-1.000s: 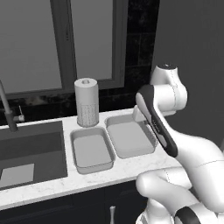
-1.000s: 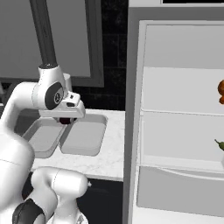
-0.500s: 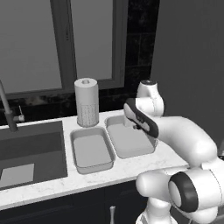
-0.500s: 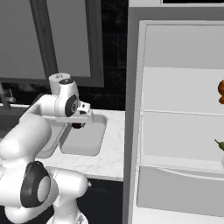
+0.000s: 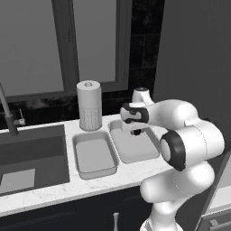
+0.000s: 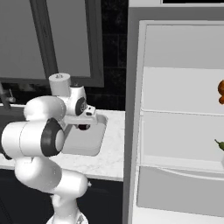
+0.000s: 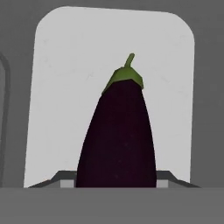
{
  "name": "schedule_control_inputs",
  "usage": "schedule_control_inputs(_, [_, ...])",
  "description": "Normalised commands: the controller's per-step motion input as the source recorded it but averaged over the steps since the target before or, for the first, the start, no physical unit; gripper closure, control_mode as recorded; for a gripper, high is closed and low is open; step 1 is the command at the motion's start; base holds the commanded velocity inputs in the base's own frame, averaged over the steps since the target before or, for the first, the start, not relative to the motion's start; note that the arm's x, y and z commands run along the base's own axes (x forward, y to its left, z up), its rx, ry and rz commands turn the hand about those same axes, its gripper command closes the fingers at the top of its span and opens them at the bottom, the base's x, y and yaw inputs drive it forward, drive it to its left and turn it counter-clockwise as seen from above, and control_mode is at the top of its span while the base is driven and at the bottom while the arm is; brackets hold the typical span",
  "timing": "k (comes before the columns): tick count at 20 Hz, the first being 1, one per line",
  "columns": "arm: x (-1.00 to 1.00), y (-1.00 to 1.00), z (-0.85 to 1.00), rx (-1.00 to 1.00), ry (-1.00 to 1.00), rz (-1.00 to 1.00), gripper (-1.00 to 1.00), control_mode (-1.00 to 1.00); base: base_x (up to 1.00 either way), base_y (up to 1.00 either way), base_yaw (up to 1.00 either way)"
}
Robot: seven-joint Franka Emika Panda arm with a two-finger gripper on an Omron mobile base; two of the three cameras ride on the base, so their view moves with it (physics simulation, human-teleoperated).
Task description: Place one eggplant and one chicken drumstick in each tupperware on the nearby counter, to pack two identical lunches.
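Note:
A dark purple eggplant (image 7: 120,140) with a green cap hangs in my gripper (image 5: 136,130), which is shut on it. It hovers over the right one of two pale-grey tupperware trays (image 5: 146,149), whose pale floor (image 7: 65,78) lies under the eggplant in the hand view. The left tupperware (image 5: 94,155) beside it holds nothing. From the right base view the gripper (image 6: 82,125) hangs above the tray (image 6: 89,142). In the open fridge, a brown chicken drumstick (image 6: 221,92) lies on an upper shelf and another eggplant's green stem (image 6: 219,145) shows one shelf lower.
A white paper towel roll (image 5: 89,105) stands behind the trays on the marble counter (image 5: 122,178). A dark sink (image 5: 31,155) with a faucet (image 5: 8,113) lies to the left. The fridge's door edge (image 6: 131,109) stands just right of the counter.
The arm has swung from beside the trays to over the right tupperware, carrying the eggplant along. The hand now points down at that tray.

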Motion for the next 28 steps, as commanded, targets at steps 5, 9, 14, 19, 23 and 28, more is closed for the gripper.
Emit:
schedule_control_inputs(5, [0.14, 0.00, -0.13, -0.02, 0.13, 0.00, 1.00, -1.00, 0.00, 0.00, 0.00])
schedule_control_inputs(9, [-0.05, -0.06, -0.50, -0.03, 0.00, 0.00, 1.00, -1.00, 0.00, 0.00, 0.00])
schedule_control_inputs(14, [0.12, -0.28, -0.36, 0.00, 0.04, 0.00, 1.00, -1.00, 0.00, 0.00, 0.00])
schedule_control_inputs(19, [0.02, -0.23, -0.16, 0.00, 0.02, 0.00, 1.00, -1.00, 0.00, 0.00, 0.00])
schedule_control_inputs(23, [0.00, -0.16, -0.40, 0.00, 0.01, 0.00, 1.00, -1.00, 0.00, 0.00, 0.00])
schedule_control_inputs(28, [0.00, 0.00, 0.00, 0.00, 0.01, 0.00, -1.00, -1.00, 0.00, 0.00, 0.00])
